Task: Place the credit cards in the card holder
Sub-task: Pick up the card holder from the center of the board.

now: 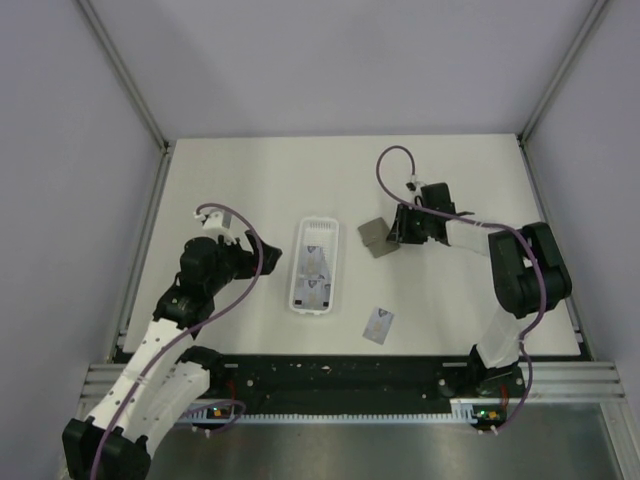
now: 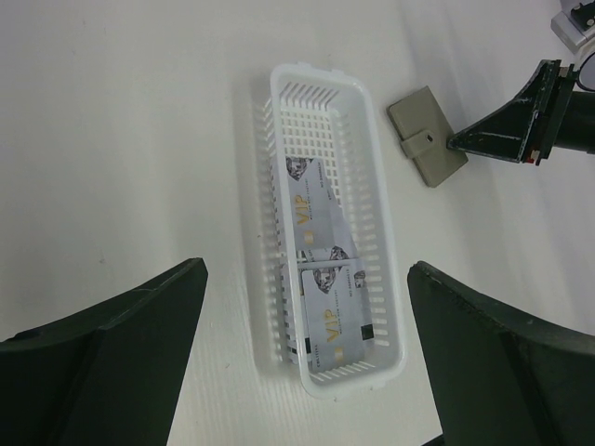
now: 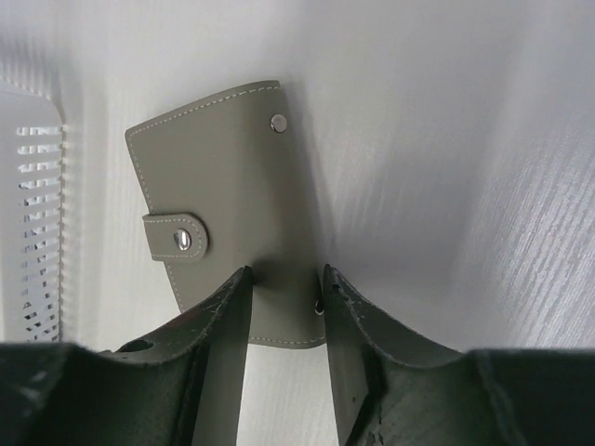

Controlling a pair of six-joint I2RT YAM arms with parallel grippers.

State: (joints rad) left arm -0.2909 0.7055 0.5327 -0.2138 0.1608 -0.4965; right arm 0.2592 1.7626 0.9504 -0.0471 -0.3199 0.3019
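Several silvery credit cards (image 2: pixel 331 311) with gold "VIP" print lie stacked in a long white plastic tray (image 2: pixel 379 223). One more card (image 1: pixel 378 325) lies loose on the table near the front. The card holder (image 3: pixel 218 181), a closed grey wallet with a snap tab, lies flat on the table right of the tray (image 1: pixel 376 237). My right gripper (image 3: pixel 285 277) is down at the wallet's near corner, jaws narrowly apart, with that corner between the fingertips. My left gripper (image 2: pixel 305 269) is wide open and empty to the left of the tray's middle.
The tray (image 1: pixel 300 262) lies lengthwise at the table's middle, between the two arms. Metal frame posts and grey walls close in the table at left, right and back. The right arm's fingers (image 2: pixel 507 121) show in the left wrist view beside the wallet (image 2: pixel 425 135).
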